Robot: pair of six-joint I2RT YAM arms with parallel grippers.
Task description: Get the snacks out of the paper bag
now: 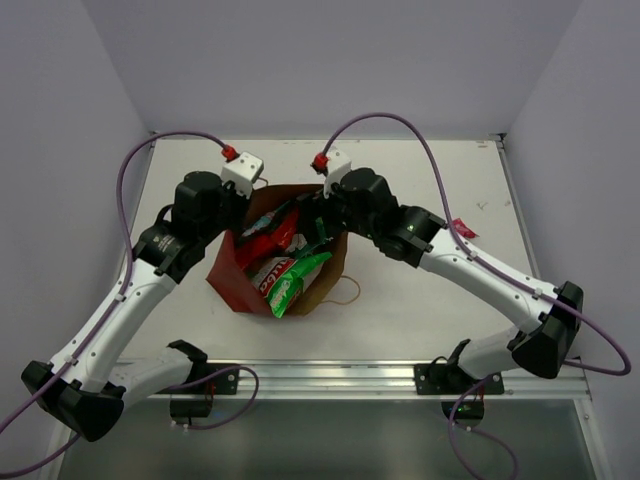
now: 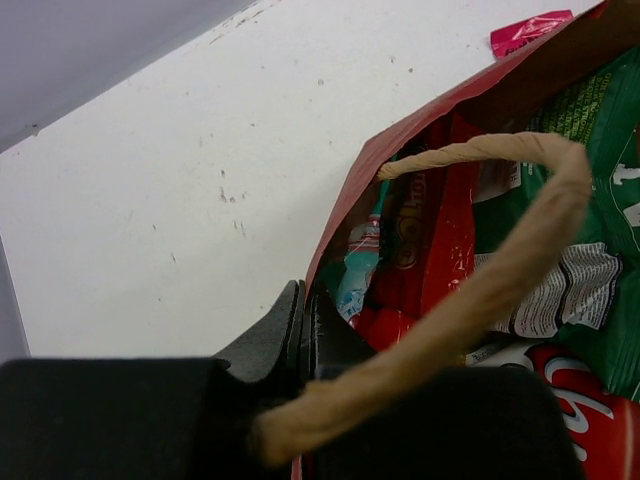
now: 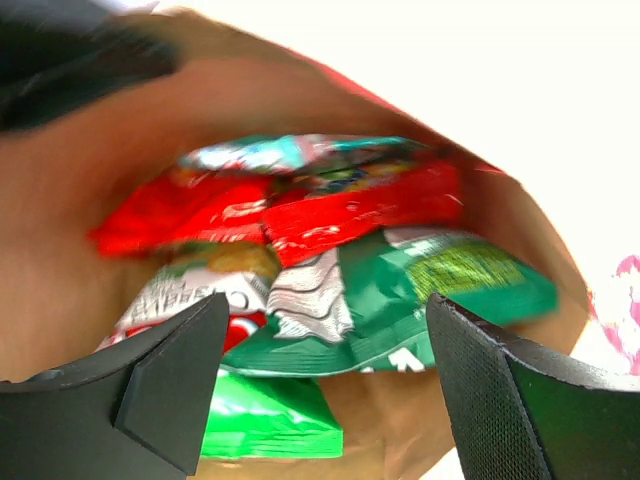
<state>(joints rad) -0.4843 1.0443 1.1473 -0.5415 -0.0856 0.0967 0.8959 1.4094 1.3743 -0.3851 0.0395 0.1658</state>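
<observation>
The left fingers (image 2: 283,332) pinch the rim of the paper bag (image 1: 228,285), with the table (image 2: 200,150) spreading left of them. The right fingers (image 3: 170,390), spread wide, point into its mouth, snacks (image 3: 350,215) just ahead between them.

Left arm (image 1: 120,300) and right arm (image 1: 480,265) angled inward; left claw (image 2: 305,300) pinched on paper bag (image 2: 540,85) rim; right claw (image 3: 325,320) spread wide
</observation>
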